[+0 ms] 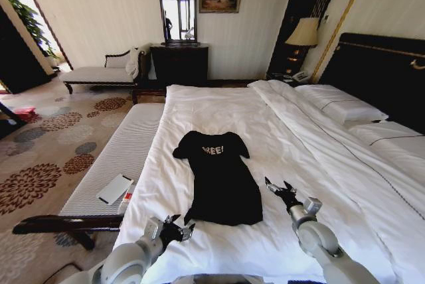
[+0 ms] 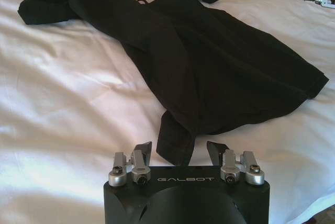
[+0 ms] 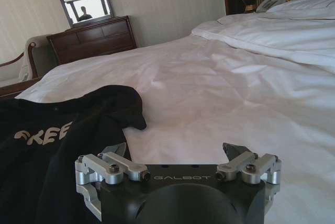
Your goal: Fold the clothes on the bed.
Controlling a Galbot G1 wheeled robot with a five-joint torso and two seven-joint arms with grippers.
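The clothes are one black T-shirt (image 1: 221, 178) with white lettering, spread flat on the white bed (image 1: 219, 108), collar toward the far end. My left gripper (image 1: 178, 226) hovers open at the shirt's near left hem corner. In the left wrist view that folded corner of the T-shirt (image 2: 209, 67) lies between the spread fingers of the left gripper (image 2: 179, 150). My right gripper (image 1: 279, 188) stands open just off the shirt's right edge, near the hem. The right wrist view shows the right gripper (image 3: 175, 153) low over the duvet, with the T-shirt (image 3: 52, 140) beside one finger.
A narrow light padded bench (image 1: 119, 158) runs along the bed's left side with a flat white object (image 1: 115, 189) on it. Pillows (image 1: 345, 105) and a dark headboard (image 1: 385, 71) are to the right. A dresser (image 1: 179, 64) and a chaise (image 1: 99, 71) stand by the far wall.
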